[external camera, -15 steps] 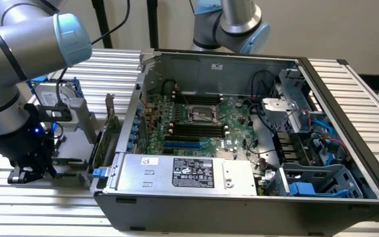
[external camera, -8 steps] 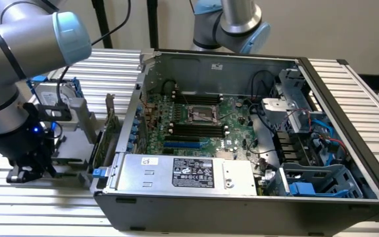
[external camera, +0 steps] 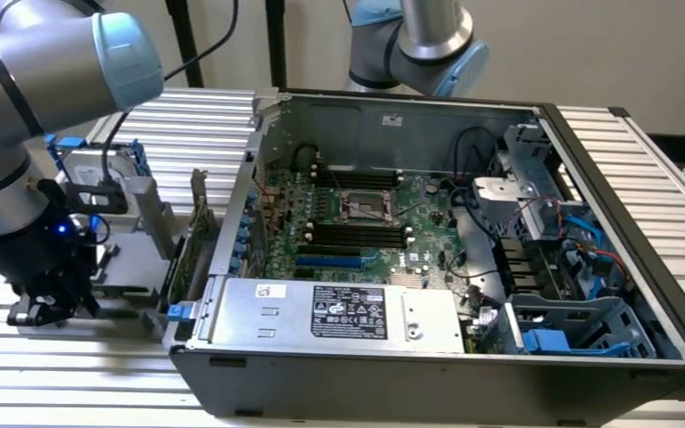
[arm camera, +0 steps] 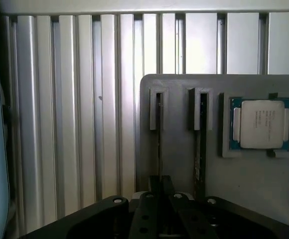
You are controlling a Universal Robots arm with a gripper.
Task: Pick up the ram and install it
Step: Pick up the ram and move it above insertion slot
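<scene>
The ram (arm camera: 159, 144) stands edge-on in the holder (arm camera: 179, 149), pinched between the fingers (arm camera: 154, 185)

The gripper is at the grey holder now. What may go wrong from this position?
1. The gripper looks closed on the ram, which stands edge-on in a slot of the grey holder. A tilted pull might jam the ram against the slot walls or make it slip from the grip.
2. A second strip stands in the neighbouring slot, close by, so it might be knocked.

open computer case (external camera: 438, 385) on slatted table (external camera: 81, 379); processor (arm camera: 261, 123) in grey holder (arm camera: 179, 149)
</scene>
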